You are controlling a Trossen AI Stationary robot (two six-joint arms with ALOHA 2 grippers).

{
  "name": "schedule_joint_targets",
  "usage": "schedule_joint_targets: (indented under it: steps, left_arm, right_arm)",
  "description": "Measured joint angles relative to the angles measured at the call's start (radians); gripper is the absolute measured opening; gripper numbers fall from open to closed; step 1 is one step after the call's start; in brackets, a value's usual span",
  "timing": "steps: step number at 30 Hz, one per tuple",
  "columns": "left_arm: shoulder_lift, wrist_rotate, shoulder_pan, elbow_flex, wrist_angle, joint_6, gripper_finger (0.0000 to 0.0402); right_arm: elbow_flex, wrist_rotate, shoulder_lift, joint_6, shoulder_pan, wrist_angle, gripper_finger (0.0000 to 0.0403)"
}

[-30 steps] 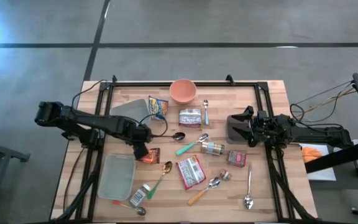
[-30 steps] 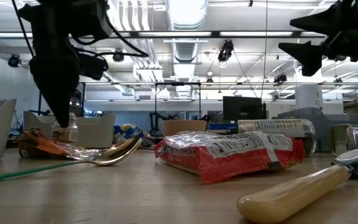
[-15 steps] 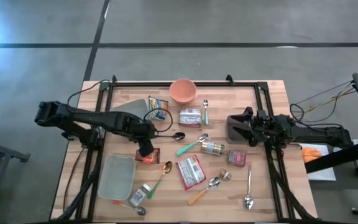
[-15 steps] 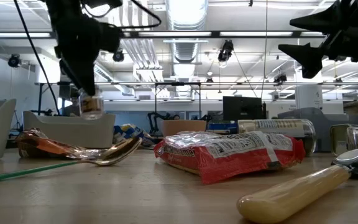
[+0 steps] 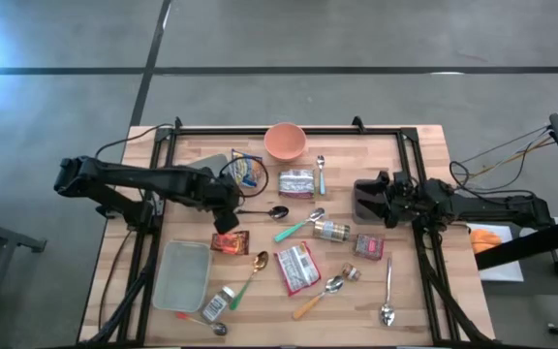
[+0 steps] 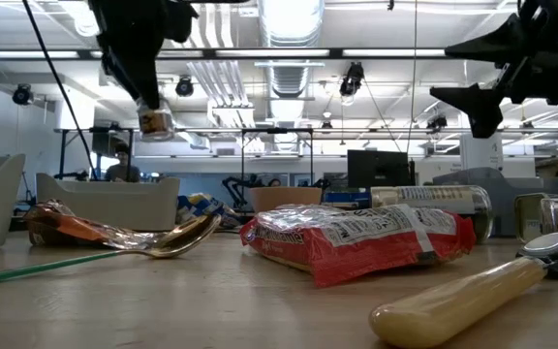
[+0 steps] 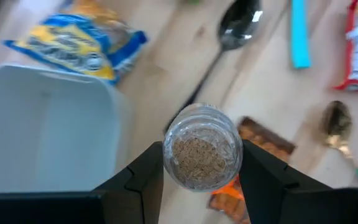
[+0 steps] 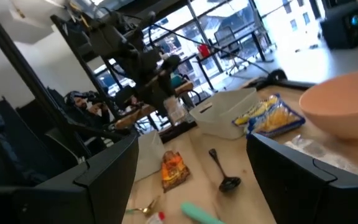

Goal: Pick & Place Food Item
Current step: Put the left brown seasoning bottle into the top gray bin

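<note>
My left gripper hangs above the table's left half, shut on a small glass jar of brown grains, which also shows high up in the low view. Below it an orange-brown packet lies flat on the wood. My right gripper waits open at the right side, pointing level toward the table's left, with nothing between its fingers. My left gripper pinches the jar's round glass wall between its two fingers, one on each side. The fingers come from above, pointing steeply down. The jar hangs between the fingertips, lifted well clear of the table, about upright.
A white bin and a yellow-blue snack bag lie toward the far left. A clear tub sits near left. A pink bowl, red-white packets, jars and several spoons fill the middle.
My left gripper has risen and moved a little to the right with the jar, which has come off the table beside the orange-brown packet and now hangs high and clear. The gripper has tipped a little while rising. My right gripper has rolled slightly in place.
</note>
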Motion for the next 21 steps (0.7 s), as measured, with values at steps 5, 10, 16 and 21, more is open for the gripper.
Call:
schedule_joint_targets:
  steps: [5,10,16,21]
  left_arm:
    - [0.000,-0.070,0.011,0.040,-0.118,-0.059,0.0159]
    - [0.000,-0.071,0.059,0.044,-0.176,-0.079,0.0159]
    - [0.000,-0.070,0.195,0.035,-0.232,-0.079,0.0159]
    - [0.002,-0.052,0.384,0.016,-0.233,-0.067,0.0159]
  right_arm:
    - [0.000,0.000,0.005,0.052,0.000,0.000,0.0296]
    - [0.000,-0.002,0.005,0.073,0.000,0.000,0.0296]
    - [0.000,-0.002,0.006,0.073,0.000,0.000,0.0296]
    - [0.000,-0.002,0.007,0.073,0.000,0.000,0.0296]
